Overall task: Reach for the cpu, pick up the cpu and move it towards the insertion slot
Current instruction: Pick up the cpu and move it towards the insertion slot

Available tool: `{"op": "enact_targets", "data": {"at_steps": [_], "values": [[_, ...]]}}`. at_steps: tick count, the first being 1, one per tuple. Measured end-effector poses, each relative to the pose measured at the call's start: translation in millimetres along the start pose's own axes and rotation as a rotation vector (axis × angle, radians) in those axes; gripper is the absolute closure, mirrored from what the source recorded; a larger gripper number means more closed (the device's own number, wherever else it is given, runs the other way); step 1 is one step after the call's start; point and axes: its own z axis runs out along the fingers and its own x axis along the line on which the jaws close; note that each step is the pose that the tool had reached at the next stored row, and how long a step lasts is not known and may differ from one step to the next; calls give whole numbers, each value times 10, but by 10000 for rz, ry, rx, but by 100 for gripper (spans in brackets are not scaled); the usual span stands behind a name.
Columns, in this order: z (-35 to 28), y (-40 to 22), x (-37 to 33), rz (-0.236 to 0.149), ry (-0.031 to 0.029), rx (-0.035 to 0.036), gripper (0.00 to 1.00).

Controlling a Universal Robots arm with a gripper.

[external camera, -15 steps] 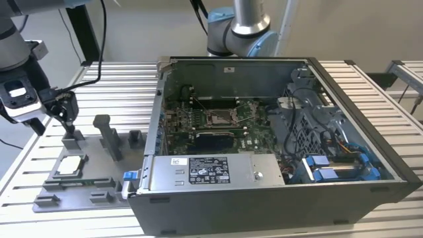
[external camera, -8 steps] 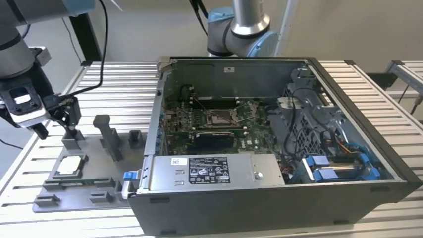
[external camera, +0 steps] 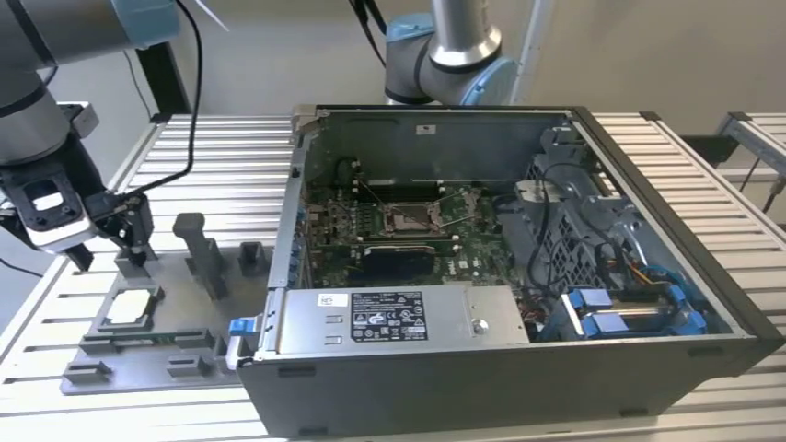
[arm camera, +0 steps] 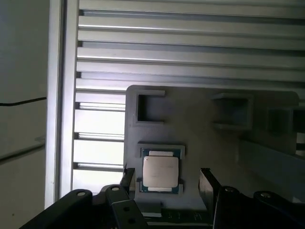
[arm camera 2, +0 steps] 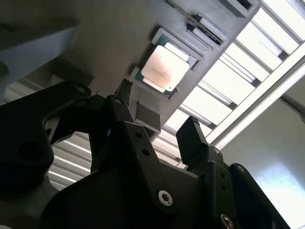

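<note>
— Where does my pincer stand?

— Your black two-fingered pincer (external camera: 109, 249) hangs at the exterior view's left, just above the flat grey plastic fixture plate (external camera: 147, 354). In both wrist views its fingers (arm camera: 206, 177) are spread wide and grip nothing.

— And the cpu?

— The small, thin, square cpu (external camera: 129, 308) with its silvery-white metal top lies flat in a square pocket of that plate. In the first wrist view you see a green edge round the pale lid (arm camera: 161, 172), and the open fingertips sit to either side of it, above and not touching. The insertion slot (external camera: 411, 216), a square socket with a shiny metal frame and a dark centre, sits on the green circuit board inside the open dark grey computer case (external camera: 491, 391), well apart from the cpu.

— What is underneath and around?

— Plate and case rest on a table of ribbed aluminium slats (external camera: 209, 175). Grey upright blocks (external camera: 197, 249) stand on the plate. A second grey-and-blue robot arm (external camera: 443, 55) rises behind the case, before a plain pale wall (external camera: 639, 55).
</note>
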Motion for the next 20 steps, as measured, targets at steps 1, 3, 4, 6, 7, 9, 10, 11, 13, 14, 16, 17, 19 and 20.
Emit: {"op": "enact_targets", "data": {"at_steps": [1,3,4,6,7,9,10,11,13,14,16,17,19,20], "values": [[16,-8,0,-1,0,0,0],[53,-24,0,-1,0,0,0],[70,-34,1,0,0,0,0],[106,-56,1,-1,-1,-1,0],[124,-68,2,0,1,1,0],[161,-88,2,-1,-3,-1,0],[178,-92,2,-1,-2,-1,0],[196,-95,4,1,0,0,0],[232,-102,3,0,0,1,0],[249,-105,3,0,0,1,0],[286,-112,4,0,0,0,0],[304,-116,3,0,-1,0,0],[340,-120,7,0,-1,0,0],[358,-121,14,0,0,0,0]]}}
